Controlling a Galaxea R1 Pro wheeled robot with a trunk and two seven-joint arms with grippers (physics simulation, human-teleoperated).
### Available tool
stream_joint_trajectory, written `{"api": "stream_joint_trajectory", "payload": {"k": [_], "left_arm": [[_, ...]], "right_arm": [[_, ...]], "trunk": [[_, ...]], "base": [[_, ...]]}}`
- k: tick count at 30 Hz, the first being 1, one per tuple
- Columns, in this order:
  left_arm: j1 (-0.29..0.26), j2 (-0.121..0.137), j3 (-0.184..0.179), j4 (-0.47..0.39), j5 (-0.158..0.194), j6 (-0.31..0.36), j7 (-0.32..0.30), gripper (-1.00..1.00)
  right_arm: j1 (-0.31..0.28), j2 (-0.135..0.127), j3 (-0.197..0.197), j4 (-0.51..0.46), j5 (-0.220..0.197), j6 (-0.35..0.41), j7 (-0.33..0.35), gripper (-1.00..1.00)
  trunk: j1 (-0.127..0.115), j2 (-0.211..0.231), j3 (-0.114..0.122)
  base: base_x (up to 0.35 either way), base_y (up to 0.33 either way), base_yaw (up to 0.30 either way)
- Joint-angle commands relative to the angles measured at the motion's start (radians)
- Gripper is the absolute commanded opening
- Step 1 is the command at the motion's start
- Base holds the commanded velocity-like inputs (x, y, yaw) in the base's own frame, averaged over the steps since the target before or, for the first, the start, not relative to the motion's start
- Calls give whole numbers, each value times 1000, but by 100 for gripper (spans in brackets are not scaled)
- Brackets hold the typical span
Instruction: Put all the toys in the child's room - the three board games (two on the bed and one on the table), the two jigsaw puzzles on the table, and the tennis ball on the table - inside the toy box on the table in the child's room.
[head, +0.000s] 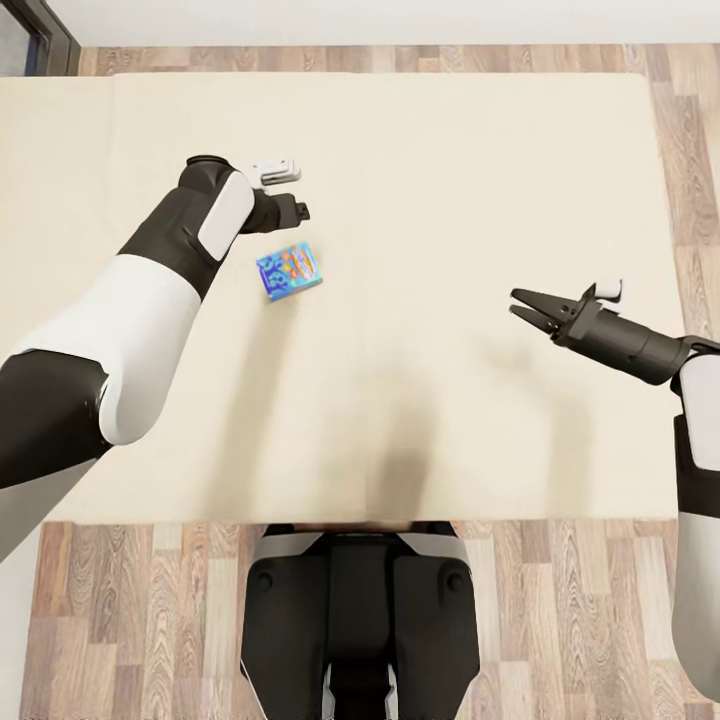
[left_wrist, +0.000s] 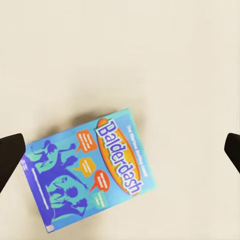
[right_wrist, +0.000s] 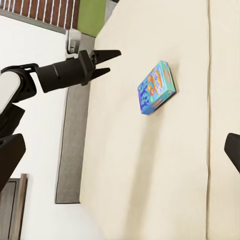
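Note:
A blue board game (head: 290, 272) with cartoon print lies flat on the beige bed (head: 450, 200), left of the middle. In the left wrist view its lid reads "Balderdash" (left_wrist: 90, 170). My left gripper (head: 298, 210) hovers just beyond the box's far side, open, with its dark fingertips (left_wrist: 9, 155) spread wide and nothing between them. The right wrist view shows the box (right_wrist: 156, 87) with the left gripper (right_wrist: 111, 61) a little apart from it. My right gripper (head: 528, 305) hangs open over the bed's right part, well away from the box, holding nothing.
The mattress stretches wide around the box, and its near edge meets a wood-plank floor (head: 150, 620). My own base (head: 360, 620) stands against that edge. A grey frame edge (right_wrist: 75, 150) runs along one side of the bed.

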Motion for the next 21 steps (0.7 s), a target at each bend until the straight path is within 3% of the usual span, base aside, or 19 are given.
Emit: {"api": "stream_joint_trajectory", "payload": {"k": [1,15,21], "left_arm": [[-1,1,-5,-1,11,2,9,100],[-1,1,-3,-1,11,-11,9,100],[-4,0,18,-1,12,-30,9,100]], "right_arm": [[-2,0,-1,0,4,5,6,100],[-19,0,-4,0,4,5,6,100],[-17,0,-5,0,5,5,7,100]], "trunk": [[1,-2,-3],[1,-2,-26],[1,-2,-36]], "base": [[0,0,0],[0,0,0],[0,0,0]]}}
